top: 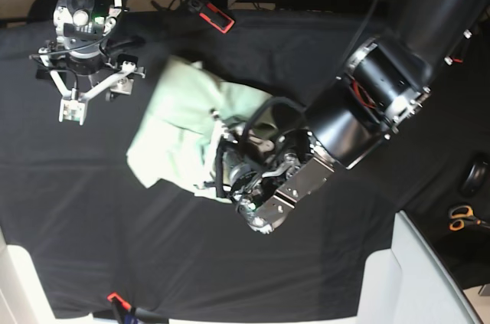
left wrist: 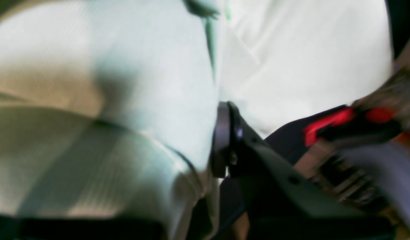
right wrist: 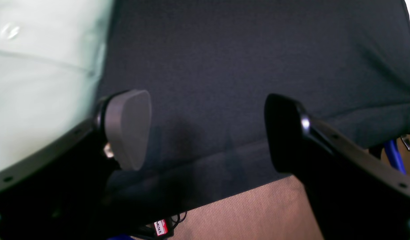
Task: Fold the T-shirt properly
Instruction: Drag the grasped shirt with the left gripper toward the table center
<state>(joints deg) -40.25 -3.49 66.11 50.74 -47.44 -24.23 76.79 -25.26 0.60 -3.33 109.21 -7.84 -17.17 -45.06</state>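
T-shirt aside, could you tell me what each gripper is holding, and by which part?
The left gripper pinches the T-shirt at a bunched edge; the right gripper holds nothing.

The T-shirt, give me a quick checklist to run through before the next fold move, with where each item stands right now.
1. Left gripper shut on the T-shirt: ok, cloth is pinched in the left wrist view.
2. Right gripper free: ok, jaws wide apart, nothing between them.
3. Right gripper off the shirt: ok, it sits beside the edge over the tablecloth.
4. Shirt lying flat: not ok, it is bunched and creased.
5. Neck label located: cannot tell.
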